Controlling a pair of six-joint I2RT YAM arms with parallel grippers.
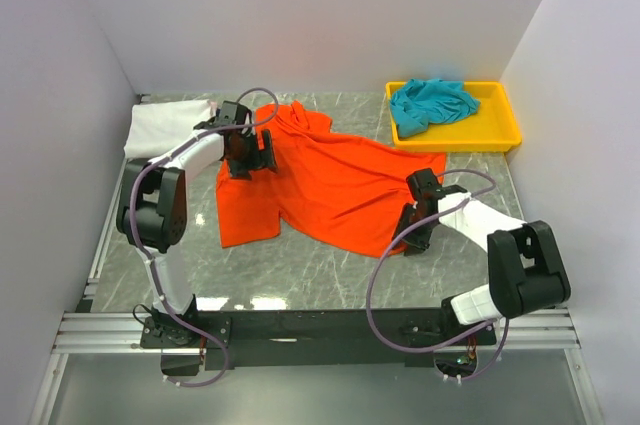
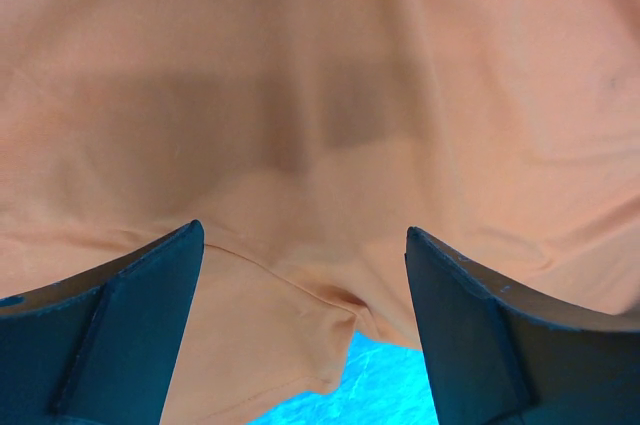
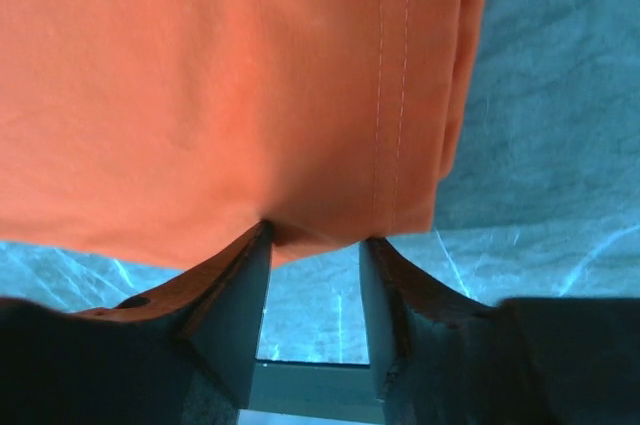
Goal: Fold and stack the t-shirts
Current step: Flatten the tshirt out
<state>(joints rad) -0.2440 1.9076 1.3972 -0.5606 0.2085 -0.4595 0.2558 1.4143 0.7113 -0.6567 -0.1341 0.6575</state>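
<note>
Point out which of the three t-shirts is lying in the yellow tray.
The teal t-shirt, crumpled in the yellow tray, far right. The orange t-shirt lies spread on the table; the white t-shirt sits far left.

Surface: grey marble-patterned table (image 1: 300, 270) with pale veins, walls on its left, far and right sides.
Middle: bright orange-red t-shirt (image 1: 340, 180) of soft cloth, spread wide and rumpled, its bunched upper part reaching toward the far edge.
Far left corner: white t-shirt (image 1: 160, 125) of soft cloth, lying flat as a neat oblong.
Far right corner: shallow rectangular yellow plastic tray (image 1: 495, 120), near the orange-red cloth's right corner.
</note>
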